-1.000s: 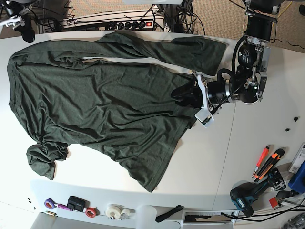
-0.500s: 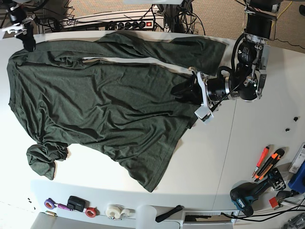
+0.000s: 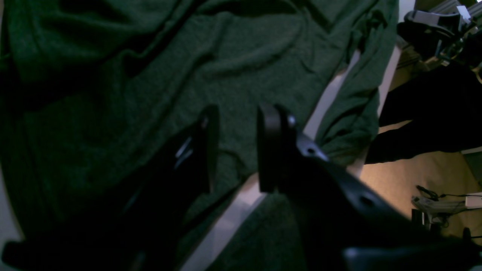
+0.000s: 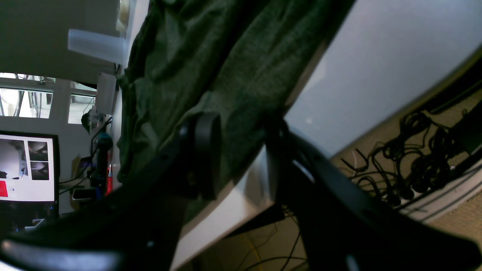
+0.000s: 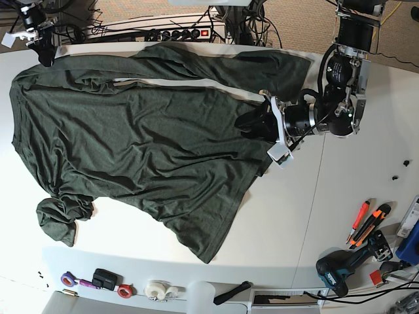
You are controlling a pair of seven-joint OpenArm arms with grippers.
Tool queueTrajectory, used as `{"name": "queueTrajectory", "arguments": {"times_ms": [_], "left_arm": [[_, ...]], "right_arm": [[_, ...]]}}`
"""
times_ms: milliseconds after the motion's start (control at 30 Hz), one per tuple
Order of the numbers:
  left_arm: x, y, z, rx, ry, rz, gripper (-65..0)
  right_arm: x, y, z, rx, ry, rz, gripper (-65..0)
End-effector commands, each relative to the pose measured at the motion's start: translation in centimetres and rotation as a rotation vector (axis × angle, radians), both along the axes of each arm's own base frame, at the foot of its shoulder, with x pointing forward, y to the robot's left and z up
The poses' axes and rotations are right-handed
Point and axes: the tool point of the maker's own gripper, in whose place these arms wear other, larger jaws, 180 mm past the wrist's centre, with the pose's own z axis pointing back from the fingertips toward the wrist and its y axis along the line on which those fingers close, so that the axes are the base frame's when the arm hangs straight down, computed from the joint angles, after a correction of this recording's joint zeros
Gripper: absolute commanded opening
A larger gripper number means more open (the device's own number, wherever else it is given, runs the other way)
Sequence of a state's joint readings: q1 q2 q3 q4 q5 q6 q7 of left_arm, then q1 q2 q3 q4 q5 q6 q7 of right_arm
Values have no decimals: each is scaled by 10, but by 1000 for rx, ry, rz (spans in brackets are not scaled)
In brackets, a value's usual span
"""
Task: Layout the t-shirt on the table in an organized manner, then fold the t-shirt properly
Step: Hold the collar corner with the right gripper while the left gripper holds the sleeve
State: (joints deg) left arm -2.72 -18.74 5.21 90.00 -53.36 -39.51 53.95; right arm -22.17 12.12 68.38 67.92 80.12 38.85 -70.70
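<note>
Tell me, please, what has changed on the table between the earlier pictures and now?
The right gripper came down a little and is still well above the corner of the t-shirt; its jaws are apart, with fabric showing between them. The left gripper drifted slightly toward the far side, jaws open over the cloth. The t-shirt kept its shape, and the tools at the table's edge did not move.

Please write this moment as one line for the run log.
t-shirt: spread, wrinkled | left gripper: open over shirt | right gripper: open at table corner
</note>
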Motion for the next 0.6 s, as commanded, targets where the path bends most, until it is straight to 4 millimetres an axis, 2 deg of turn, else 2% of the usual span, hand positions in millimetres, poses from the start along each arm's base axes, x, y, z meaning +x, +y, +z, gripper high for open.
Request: {"name": "queueTrajectory", "arguments": {"times_ms": [0, 267, 400, 567], "left_arm": [[8, -1, 15, -35, -44, 3, -464], [8, 0, 13, -23, -47, 3, -464], [8, 0, 13, -23, -47, 3, -464], [8, 0, 14, -23, -47, 3, -464]], "right_arm": [[0, -12, 13, -36, -25, -17, -446], [-8, -25, 15, -37, -18, -81, -446], [-11, -38, 2, -36, 55, -168, -446], [-1, -39, 0, -32, 59, -179, -446]]}}
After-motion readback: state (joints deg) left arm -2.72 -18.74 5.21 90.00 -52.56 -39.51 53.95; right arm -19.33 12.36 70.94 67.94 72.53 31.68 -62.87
